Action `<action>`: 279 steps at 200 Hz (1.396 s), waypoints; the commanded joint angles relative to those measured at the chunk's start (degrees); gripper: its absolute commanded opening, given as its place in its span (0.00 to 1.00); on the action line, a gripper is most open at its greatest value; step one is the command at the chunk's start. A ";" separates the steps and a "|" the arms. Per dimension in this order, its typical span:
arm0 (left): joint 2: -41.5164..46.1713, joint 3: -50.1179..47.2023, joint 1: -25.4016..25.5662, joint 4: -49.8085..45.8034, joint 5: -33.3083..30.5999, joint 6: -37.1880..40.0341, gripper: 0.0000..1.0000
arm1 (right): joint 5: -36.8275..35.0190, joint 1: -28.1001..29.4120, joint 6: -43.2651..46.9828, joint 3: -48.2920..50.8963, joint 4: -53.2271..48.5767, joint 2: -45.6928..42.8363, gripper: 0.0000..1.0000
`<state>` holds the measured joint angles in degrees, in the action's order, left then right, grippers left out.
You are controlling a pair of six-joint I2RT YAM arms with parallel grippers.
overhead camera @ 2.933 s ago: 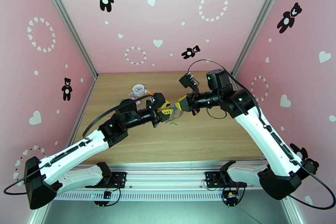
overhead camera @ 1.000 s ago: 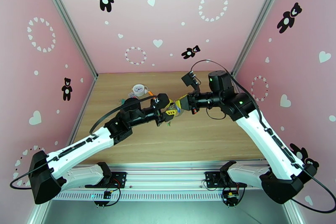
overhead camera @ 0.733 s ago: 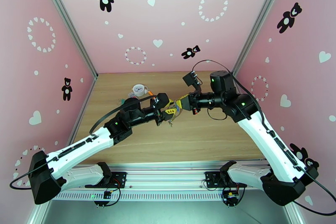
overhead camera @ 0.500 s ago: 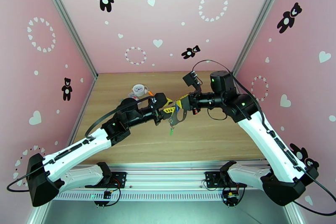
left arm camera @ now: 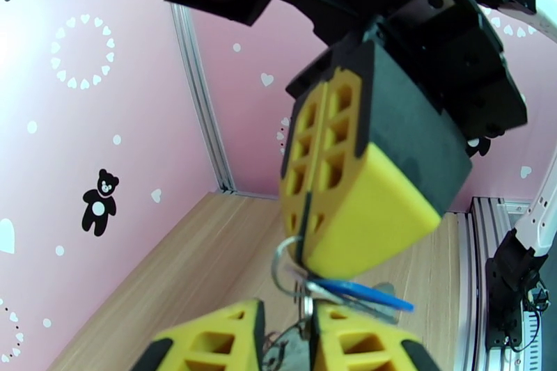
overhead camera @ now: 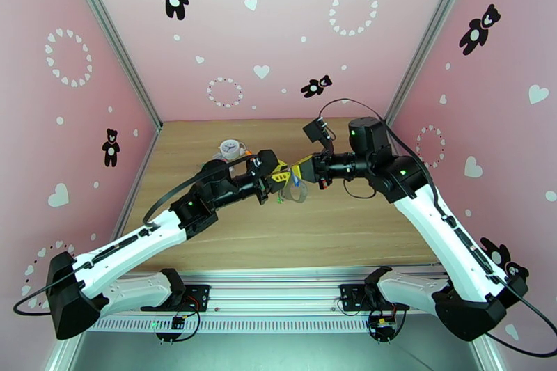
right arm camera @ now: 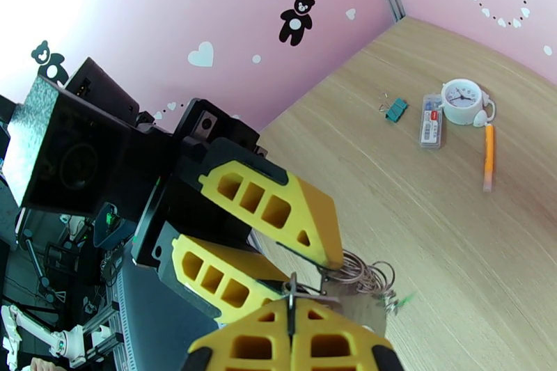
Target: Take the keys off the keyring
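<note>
Nearby, clock (right arm camera: 463, 101), pen (right arm camera: 488, 156) (teal clip (right arm camera: 397, 110) near), right gripper (left arm camera: 304, 261) pinching keyring (right arm camera: 362, 273).

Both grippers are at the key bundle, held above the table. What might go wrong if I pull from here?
1. The right gripper pinches the keyring only at its very fingertips. A tug may slip it free and drop everything onto the table.
2. The left gripper sits almost against the right one, so their fingers may collide.
3. The blue-tagged key sticks out sideways and may snag.

Two tools (overhead camera: 280, 179) (overhead camera: 302, 172), two keys (left arm camera: 362, 291) (right arm camera: 402, 300), and one each: keyring (overhead camera: 296, 193), clock (right arm camera: 461, 101), clip (right arm camera: 397, 110), pen (right arm camera: 488, 155), case (right arm camera: 432, 130).
</note>
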<state>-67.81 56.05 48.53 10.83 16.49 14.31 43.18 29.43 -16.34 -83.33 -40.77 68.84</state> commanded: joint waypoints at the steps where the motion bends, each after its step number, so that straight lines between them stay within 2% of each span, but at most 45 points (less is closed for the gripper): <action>1: -1.07 2.35 0.16 -2.31 -0.01 -0.31 0.20 | 0.54 -0.11 -0.38 0.24 1.44 -0.62 0.00; 43: -0.53 4.53 0.16 -7.43 -1.57 4.58 0.08 | -2.32 -1.11 2.94 -4.55 -8.07 0.56 0.00; 79: 0.92 3.63 -0.99 -2.16 5.92 10.93 0.00 | 1.14 -6.61 2.22 -1.92 -11.71 -0.76 0.00; 89: 0.80 3.84 -1.93 -0.80 9.30 11.43 0.00 | 3.40 -7.70 2.11 -1.18 -11.65 -0.78 0.17; 112: -0.23 4.54 -4.25 2.71 16.42 10.78 0.00 | 4.67 -8.51 6.80 -3.76 -13.53 -1.83 0.23; 127: -1.06 5.07 -5.22 4.77 19.72 9.27 0.00 | 2.60 -8.73 9.51 -2.59 -10.11 -5.15 0.40; 135: -1.50 5.21 -5.46 5.96 20.70 8.22 0.00 | 2.66 -9.28 10.50 -1.50 -7.31 -6.77 0.44; 177: -3.03 3.60 -5.64 14.80 22.60 0.72 0.00 | 9.39 -9.75 19.25 6.10 9.62 -10.83 0.43; 201: -3.46 2.55 -5.55 18.62 23.25 -3.07 0.00 | 16.00 -9.73 25.65 8.90 11.51 -10.54 0.43; 225: -4.03 2.23 -5.60 20.98 24.23 -5.56 0.00 | 18.74 -9.74 25.80 9.13 14.60 -9.40 0.43; 264: -4.58 2.65 -4.69 21.95 24.89 -6.57 0.00 | 15.22 -9.74 25.92 10.07 18.88 -9.34 0.43; 279: -5.15 3.32 -4.19 21.51 24.73 -6.57 0.00 | 16.94 -9.69 24.96 9.96 21.34 -8.30 0.43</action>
<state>-72.14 58.92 43.48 29.61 39.92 9.26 58.35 19.79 8.56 -73.97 -25.69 59.90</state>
